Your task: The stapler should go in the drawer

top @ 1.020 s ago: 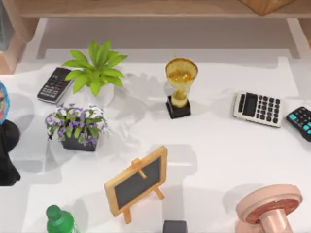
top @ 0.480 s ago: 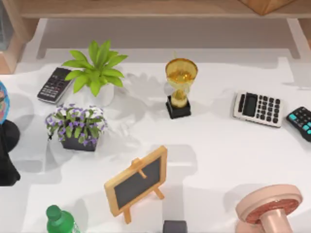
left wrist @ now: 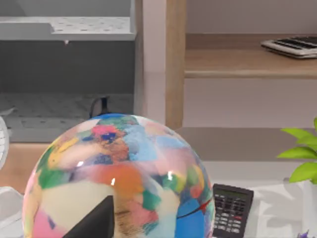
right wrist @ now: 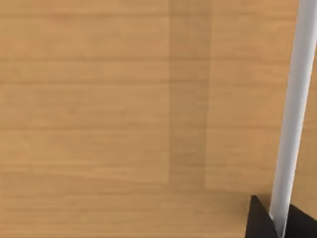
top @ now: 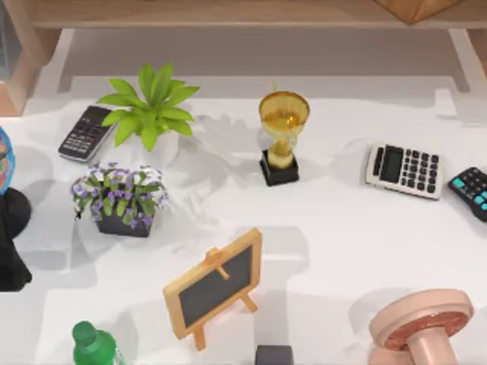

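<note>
1. The stapler (left wrist: 102, 105), as I judge it, peeks just behind the globe (left wrist: 119, 178), beyond the left tool (left wrist: 96, 220); its long axis is hidden.
2. The left arm seems nearer; the right tool (right wrist: 270, 225) faces a wooden panel (right wrist: 99, 99).
3. Whether either tool is apart or together, I cannot tell.

I counted one gold trophy (top: 283, 137) and took it as my reference.

- Calculators: three. One black calculator (top: 86, 133) lay well left of the trophy. A grey-white calculator (top: 403, 170) and a black calculator with teal keys (top: 472, 192) lay well right of it.
- Potted plants: two, both left of the trophy: a green leafy plant (top: 151, 109) and a purple-flowered plant (top: 120, 197).
- Chalkboard easels: one chalkboard easel (top: 215, 285), nearer the camera than the trophy.
- Bottles: one green bottle (top: 93, 346), further left of the trophy than the easel.
- Globes: one globe (left wrist: 119, 178), farthest left of the trophy.
- Pink round-topped objects: one pink object (top: 422, 328), lower right of the trophy; I could not tell what kind of thing it was.
</note>
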You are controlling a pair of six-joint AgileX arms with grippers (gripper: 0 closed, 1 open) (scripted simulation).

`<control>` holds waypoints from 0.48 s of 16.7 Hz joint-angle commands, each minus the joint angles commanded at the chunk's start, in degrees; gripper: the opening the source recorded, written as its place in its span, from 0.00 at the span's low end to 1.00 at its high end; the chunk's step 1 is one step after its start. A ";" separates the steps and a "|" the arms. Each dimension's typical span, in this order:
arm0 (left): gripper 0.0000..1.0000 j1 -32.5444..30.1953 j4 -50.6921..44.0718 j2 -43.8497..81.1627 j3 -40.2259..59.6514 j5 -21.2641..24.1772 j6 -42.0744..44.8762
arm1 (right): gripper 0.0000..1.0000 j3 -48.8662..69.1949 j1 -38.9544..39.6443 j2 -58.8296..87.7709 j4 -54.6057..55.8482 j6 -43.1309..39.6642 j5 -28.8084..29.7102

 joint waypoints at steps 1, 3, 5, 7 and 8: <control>1.00 0.00 0.00 0.00 0.00 0.00 0.00 | 0.00 0.79 0.25 0.51 -0.47 -0.03 0.13; 1.00 0.00 0.00 0.00 0.00 0.00 0.00 | 0.00 4.12 0.93 2.10 -2.22 -0.11 0.93; 1.00 0.00 0.00 0.00 0.00 0.00 0.00 | 0.00 9.07 1.86 4.09 -4.65 -0.17 2.05; 1.00 0.00 0.00 0.00 0.00 0.00 0.00 | 0.00 13.59 2.86 5.99 -7.09 -0.16 3.05; 1.00 0.00 0.00 0.00 0.00 0.00 0.00 | 0.00 15.01 3.27 6.67 -8.05 -0.13 3.44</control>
